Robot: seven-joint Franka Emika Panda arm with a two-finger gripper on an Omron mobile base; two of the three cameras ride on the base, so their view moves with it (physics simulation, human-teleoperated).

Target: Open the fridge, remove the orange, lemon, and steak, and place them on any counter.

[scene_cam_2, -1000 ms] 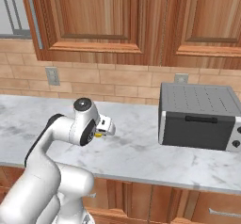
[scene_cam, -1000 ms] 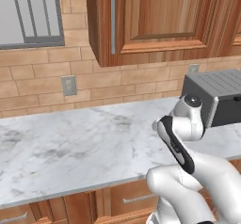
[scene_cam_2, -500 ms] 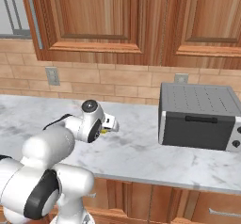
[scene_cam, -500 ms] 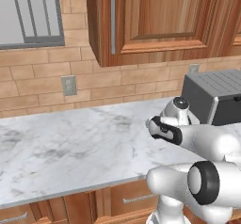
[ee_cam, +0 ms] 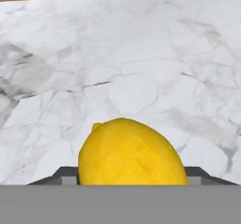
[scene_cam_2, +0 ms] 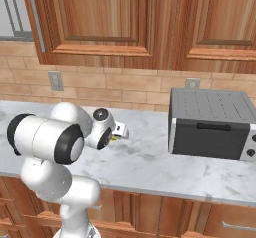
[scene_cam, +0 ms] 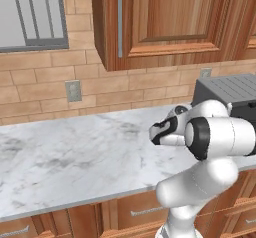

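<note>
Claw gripping oval yellow lemon, veined marble counter

Lemon bottom hidden behind end effector fingers, which are cut by frame edge

Light is even and bright across all three views, flat rendered lighting with no visible source and no glare. Shadows are faint: a soft grey one lies under the toaster oven on the counter, and the cabinets shade the brick below them slightly. The lemon looks soft and faceted close up (coarse textures rather than focus blur). Edges show no bending.
</note>
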